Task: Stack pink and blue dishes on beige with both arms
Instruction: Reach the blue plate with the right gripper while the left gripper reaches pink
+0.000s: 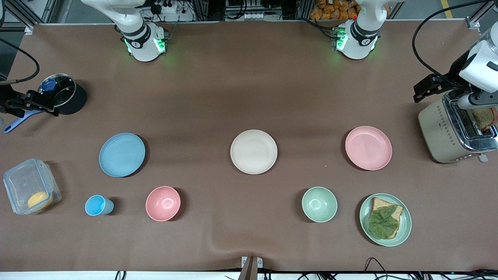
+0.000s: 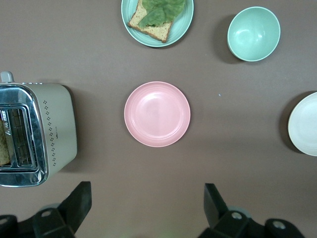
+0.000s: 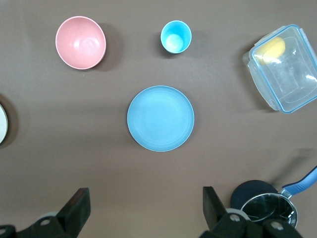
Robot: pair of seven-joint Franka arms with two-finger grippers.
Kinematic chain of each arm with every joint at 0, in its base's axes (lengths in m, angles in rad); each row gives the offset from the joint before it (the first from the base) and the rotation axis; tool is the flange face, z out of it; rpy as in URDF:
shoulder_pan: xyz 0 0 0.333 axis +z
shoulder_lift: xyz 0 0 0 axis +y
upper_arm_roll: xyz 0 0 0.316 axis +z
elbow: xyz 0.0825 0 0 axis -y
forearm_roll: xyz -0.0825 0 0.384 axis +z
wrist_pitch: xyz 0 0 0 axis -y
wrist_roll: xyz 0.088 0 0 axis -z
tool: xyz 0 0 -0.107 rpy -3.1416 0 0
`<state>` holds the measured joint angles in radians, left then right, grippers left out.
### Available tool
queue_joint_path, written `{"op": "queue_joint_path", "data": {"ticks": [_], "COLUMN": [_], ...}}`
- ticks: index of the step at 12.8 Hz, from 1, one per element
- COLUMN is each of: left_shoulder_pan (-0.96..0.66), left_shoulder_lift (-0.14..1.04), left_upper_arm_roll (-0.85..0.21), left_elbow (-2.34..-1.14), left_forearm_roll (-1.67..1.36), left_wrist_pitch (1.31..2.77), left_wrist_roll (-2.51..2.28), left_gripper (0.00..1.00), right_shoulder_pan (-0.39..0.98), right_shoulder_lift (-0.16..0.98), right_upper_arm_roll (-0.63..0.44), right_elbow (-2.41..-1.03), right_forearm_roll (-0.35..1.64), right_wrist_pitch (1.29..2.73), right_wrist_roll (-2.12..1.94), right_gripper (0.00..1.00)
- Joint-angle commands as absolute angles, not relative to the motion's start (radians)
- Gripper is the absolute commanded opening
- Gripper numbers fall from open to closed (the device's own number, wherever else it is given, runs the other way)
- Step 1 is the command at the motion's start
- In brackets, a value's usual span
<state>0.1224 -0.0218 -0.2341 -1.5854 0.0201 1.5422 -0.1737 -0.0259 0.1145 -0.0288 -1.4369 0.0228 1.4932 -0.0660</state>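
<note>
You have three plates in a row on the desk (image 1: 249, 89), all apart. The beige plate (image 1: 253, 151) lies at centre; from it, the blue plate (image 1: 121, 154) lies at 9 o'clock and the pink plate (image 1: 368, 147) at 3 o'clock in the front view. The left end effector (image 2: 146, 206) hangs with fingers spread wide, holding nothing, near the toaster (image 1: 453, 130). The right end effector (image 3: 143, 208) hangs likewise spread and unloaded, near the saucepan (image 1: 62, 93). Each plate lies flat and unstacked.
</note>
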Motion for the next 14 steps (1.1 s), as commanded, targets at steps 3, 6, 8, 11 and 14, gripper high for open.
{"op": "queue_joint_path", "data": {"ticks": [3,6,8,11,14], "left_shoulder_pan": [0.127,0.133,0.149,0.202,0.250], "left_shoulder_lift": [-0.035,0.000,0.041,0.063,0.090], "left_upper_arm_roll": [-0.224,-0.224,-0.224,-0.224,-0.224], "left_elbow": [-1.583,-1.601,-1.652,-1.857,-2.058], "left_forearm_roll": [0.015,0.023,0.044,0.044,0.044], "left_wrist_pitch": [1.516,1.513,1.534,1.783,2.059], "left_wrist_roll": [-0.149,-0.143,-0.141,-0.141,-0.141], "left_gripper": [1.00,1.00,1.00,1.00,1.00], "right_shoulder_pan": [-0.029,-0.032,-0.035,-0.031,-0.044], "right_shoulder_lift": [0.029,0.040,0.075,0.191,0.409], "right_upper_arm_roll": [-0.028,-0.028,-0.028,-0.028,-0.032], "right_elbow": [-1.563,-1.551,-1.540,-1.526,-1.479], "right_forearm_roll": [0.035,0.035,0.037,0.032,0.009], "right_wrist_pitch": [1.575,1.563,1.563,1.574,1.603], "right_wrist_roll": [-0.071,-0.069,-0.069,-0.063,-0.063], "right_gripper": [1.00,1.00,1.00,1.00,1.00]}}
